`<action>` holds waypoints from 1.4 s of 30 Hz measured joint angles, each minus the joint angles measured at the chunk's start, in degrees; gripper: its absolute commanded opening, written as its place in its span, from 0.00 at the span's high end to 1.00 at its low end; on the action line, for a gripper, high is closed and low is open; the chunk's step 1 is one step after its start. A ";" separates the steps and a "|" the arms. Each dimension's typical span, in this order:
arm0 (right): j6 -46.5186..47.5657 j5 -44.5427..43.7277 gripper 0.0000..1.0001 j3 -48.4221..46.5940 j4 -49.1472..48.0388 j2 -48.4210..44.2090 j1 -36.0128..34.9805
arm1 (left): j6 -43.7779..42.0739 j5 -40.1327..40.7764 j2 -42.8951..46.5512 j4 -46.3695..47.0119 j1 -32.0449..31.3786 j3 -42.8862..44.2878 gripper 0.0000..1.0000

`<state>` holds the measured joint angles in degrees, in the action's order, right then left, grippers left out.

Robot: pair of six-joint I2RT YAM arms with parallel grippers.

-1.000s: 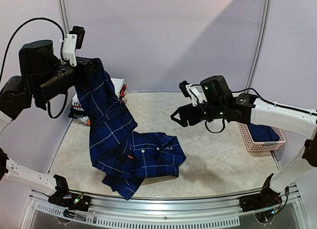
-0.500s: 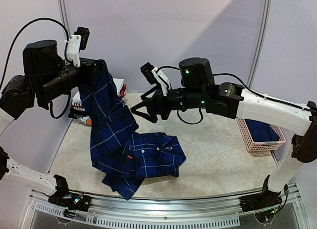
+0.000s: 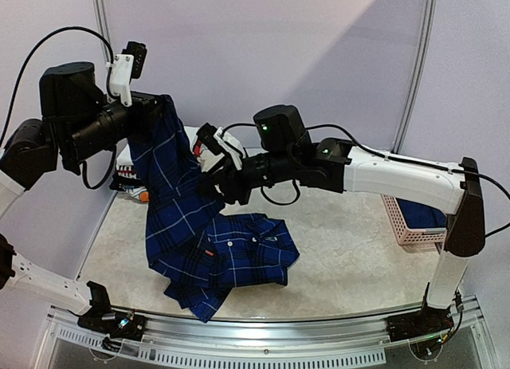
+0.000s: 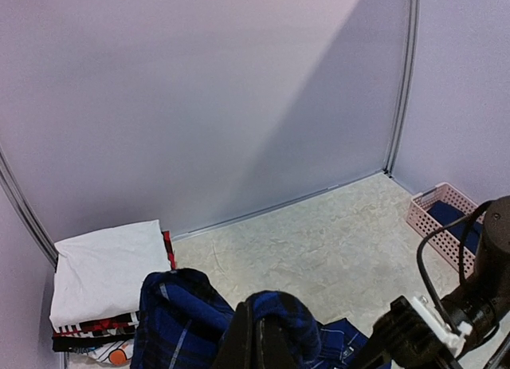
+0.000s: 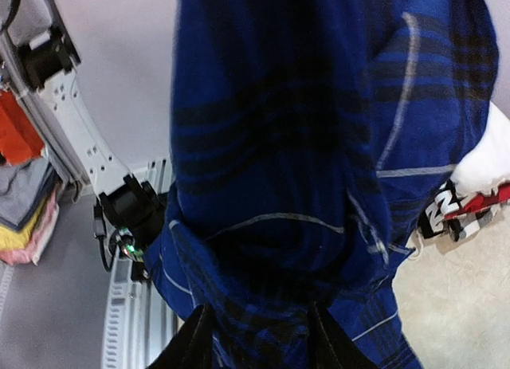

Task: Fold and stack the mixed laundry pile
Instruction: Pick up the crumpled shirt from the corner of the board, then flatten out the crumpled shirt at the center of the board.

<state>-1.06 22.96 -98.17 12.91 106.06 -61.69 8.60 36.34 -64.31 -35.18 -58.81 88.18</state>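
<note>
- Hanging from the raised left gripper [image 3: 154,114] in the top view, the plaid shirt [image 3: 177,213] drops in a long fold to the table [image 3: 351,257]. Its lower part lies crumpled near the front edge. The left fingers are clenched on the top of the fabric.
- The right gripper [image 3: 209,182] reaches across and meets the hanging fold at about mid-height.
- A folded stack [image 3: 190,136], white on top, sits at the back left, partly behind the shirt. A pink basket [image 3: 414,232] stands at the far right with a dark-blue garment [image 3: 424,213] inside.
- From the left wrist, the left gripper [image 4: 263,341] sits at the bottom edge with the plaid shirt [image 4: 179,313] bunched around its closed fingers. The folded stack [image 4: 111,277] lies just behind, and the pink basket [image 4: 434,208] with the dark-blue garment [image 4: 456,217] stands far right.
- From the right wrist, the plaid shirt [image 5: 303,146] fills most of the picture. The right gripper [image 5: 259,337] has its fingers [image 5: 195,341] set apart on either side of a fold. I cannot tell whether they pinch it.
- Red-lettered cloth of the folded stack [image 5: 466,206] peeks out at the right edge.
</note>
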 measured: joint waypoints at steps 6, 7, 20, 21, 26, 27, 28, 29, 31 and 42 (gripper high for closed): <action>1.36 -1.03 1.00 -0.02 0.74 0.17 -1.31 | -0.46 0.35 -1.05 -0.39 0.20 1.64 1.00; 1.38 -1.88 1.00 0.00 0.81 0.11 -1.33 | -0.72 0.57 -1.36 -0.72 0.22 2.58 1.00; 7.21 -25.14 1.00 -2.89 4.96 -20.20 -1.20 | -16.06 11.89 -9.84 -0.98 1.73 30.36 1.00; 7.96 -27.36 1.00 -4.42 4.94 -21.66 -1.05 | -17.86 12.68 -11.15 -0.48 1.77 33.09 1.00; 11.54 -35.32 1.00 -11.76 4.68 -24.70 1.25 | -26.73 13.90 -16.98 2.82 1.81 42.80 1.00; 12.00 -36.04 1.00 -12.96 4.66 -24.70 1.99 | -28.72 13.35 -18.60 3.06 1.77 44.89 1.00; 12.63 -36.59 1.00 -13.88 4.74 -24.68 2.91 | -30.10 13.05 -19.91 3.23 1.73 46.47 1.00; 13.27 -37.09 1.00 -14.23 4.74 -24.68 3.43 | -31.43 12.83 -21.22 3.52 1.73 47.74 1.00; 15.17 -38.62 1.00 -14.97 5.25 -24.68 4.35 | -33.42 12.70 -22.91 4.04 1.73 49.33 1.00; 18.62 -44.72 1.00 -6.93 5.92 -28.48 5.55 | -28.79 3.72 -19.56 1.88 1.64 43.08 1.00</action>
<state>17.56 -21.76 -105.10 18.83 77.58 -56.14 -20.18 40.05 -83.88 -33.30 -57.17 131.26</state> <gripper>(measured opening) 0.021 0.017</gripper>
